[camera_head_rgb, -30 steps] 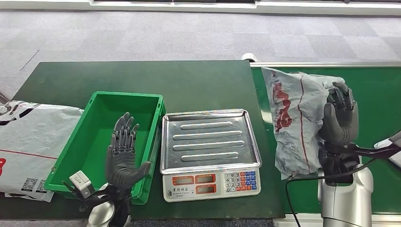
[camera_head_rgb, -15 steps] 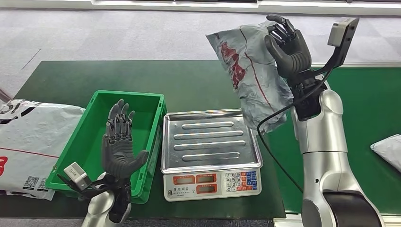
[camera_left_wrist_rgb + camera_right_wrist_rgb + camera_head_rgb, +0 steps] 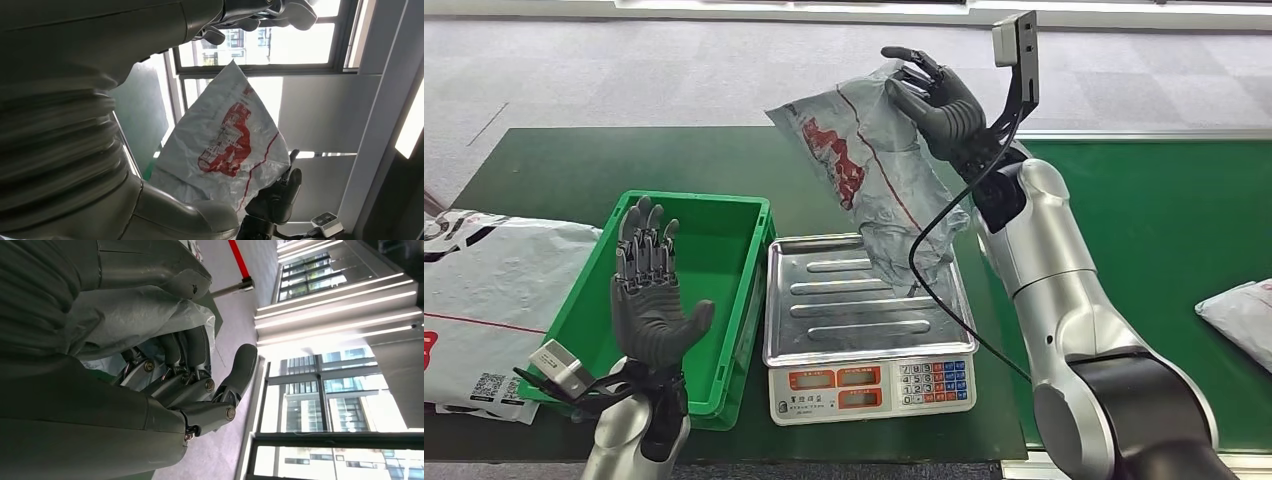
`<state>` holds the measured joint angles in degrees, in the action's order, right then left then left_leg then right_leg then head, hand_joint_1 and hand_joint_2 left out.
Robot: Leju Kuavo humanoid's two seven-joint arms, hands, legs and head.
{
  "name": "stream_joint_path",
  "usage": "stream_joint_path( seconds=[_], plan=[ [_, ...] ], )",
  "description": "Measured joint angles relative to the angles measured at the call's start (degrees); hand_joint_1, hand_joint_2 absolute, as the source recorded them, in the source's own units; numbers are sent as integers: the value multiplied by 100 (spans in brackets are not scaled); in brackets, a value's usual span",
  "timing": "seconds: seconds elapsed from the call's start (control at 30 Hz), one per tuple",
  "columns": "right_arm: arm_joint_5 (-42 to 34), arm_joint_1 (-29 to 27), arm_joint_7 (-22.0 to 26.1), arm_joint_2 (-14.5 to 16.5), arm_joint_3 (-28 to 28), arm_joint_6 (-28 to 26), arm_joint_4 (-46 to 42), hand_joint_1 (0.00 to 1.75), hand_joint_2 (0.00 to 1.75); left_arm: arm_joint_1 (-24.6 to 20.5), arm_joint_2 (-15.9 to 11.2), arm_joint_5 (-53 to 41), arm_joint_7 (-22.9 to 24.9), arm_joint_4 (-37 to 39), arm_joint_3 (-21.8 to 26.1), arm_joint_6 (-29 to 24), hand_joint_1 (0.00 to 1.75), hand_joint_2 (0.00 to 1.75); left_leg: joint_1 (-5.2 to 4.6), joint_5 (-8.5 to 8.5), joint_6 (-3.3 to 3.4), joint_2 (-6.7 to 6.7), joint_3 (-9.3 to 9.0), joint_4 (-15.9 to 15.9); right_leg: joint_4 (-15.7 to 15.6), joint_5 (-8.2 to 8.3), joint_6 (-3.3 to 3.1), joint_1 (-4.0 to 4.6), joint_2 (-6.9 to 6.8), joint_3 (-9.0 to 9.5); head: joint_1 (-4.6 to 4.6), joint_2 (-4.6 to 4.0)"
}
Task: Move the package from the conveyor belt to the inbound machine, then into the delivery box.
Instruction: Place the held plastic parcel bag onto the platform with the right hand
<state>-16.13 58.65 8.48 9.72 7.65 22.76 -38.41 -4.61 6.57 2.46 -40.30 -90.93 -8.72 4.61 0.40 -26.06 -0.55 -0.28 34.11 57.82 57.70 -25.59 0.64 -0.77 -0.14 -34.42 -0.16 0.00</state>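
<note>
right hand | lifted package off the conveyor belt, now over the scale tray (hanging) | left hand raised slightly

A dark green table stands on grey carpet tiles. At its left end a large white mailer bag with black and red print and QR codes lies flat, partly over the edge. Through the left wrist view, tall windows show bright daylight.

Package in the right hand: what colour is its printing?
Red print on a grey bag: the package, gripped by the right hand, clearest in the left wrist view.
</note>
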Motion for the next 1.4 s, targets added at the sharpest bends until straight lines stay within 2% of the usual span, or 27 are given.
stream_joint_path(
  seconds=[0.2,0.4,0.53,0.7,0.83,0.97,1.1,1.23,1.4],
  plan=[
    [22,79,-258,164,142,69,445,175,175,21,7,-47,0,-113,134,-78,0,175,0,-2,1,4,2,0,0,0,0,-2,8,-2,2,0],
    [179,-304,-265,606,615,387,1014,175,175,125,125,-206,30,-463,557,-3,0,175,5,-4,-3,9,1,-1,0,-5,-7,16,13,-5,1,0],
    [-306,-782,-377,881,1253,581,1132,175,175,235,290,-359,54,-713,887,172,0,175,13,-6,-7,6,2,-1,0,-13,-19,22,7,-5,1,0],
    [-1214,-1052,-580,1018,2267,698,1210,175,175,304,477,-458,75,-912,1210,315,0,175,14,-9,-11,9,2,-2,0,-15,-21,21,8,-6,1,0],
    [-1407,-1136,-673,1058,2936,817,1287,175,175,336,579,-491,86,-992,1369,385,0,175,14,-9,-11,9,0,-2,-1,-14,-21,20,8,-4,1,0],
    [-1543,-1162,-731,1073,3322,898,1331,175,175,347,643,-491,87,-1025,1462,416,0,175,13,-9,-11,9,-5,-2,-1,-13,-21,20,8,-1,1,0],
    [-1726,-1198,-674,1089,3805,927,1338,0,175,351,687,-503,87,-1054,1530,479,0,175,13,-9,-12,10,-8,-2,-1,-13,-22,21,12,0,1,0],
    [-1636,-1197,-379,1102,4216,743,1338,0,175,354,715,-558,87,-1069,1599,490,0,175,13,-9,-12,10,-8,-2,-1,-13,-22,22,12,0,1,0],
    [-1196,-1069,218,1083,4315,209,1329,0,175,401,740,-607,100,-1149,1658,470,0,175,13,-8,-13,11,-8,-2,-1,-10,-25,22,12,-1,1,0]
  ],
)
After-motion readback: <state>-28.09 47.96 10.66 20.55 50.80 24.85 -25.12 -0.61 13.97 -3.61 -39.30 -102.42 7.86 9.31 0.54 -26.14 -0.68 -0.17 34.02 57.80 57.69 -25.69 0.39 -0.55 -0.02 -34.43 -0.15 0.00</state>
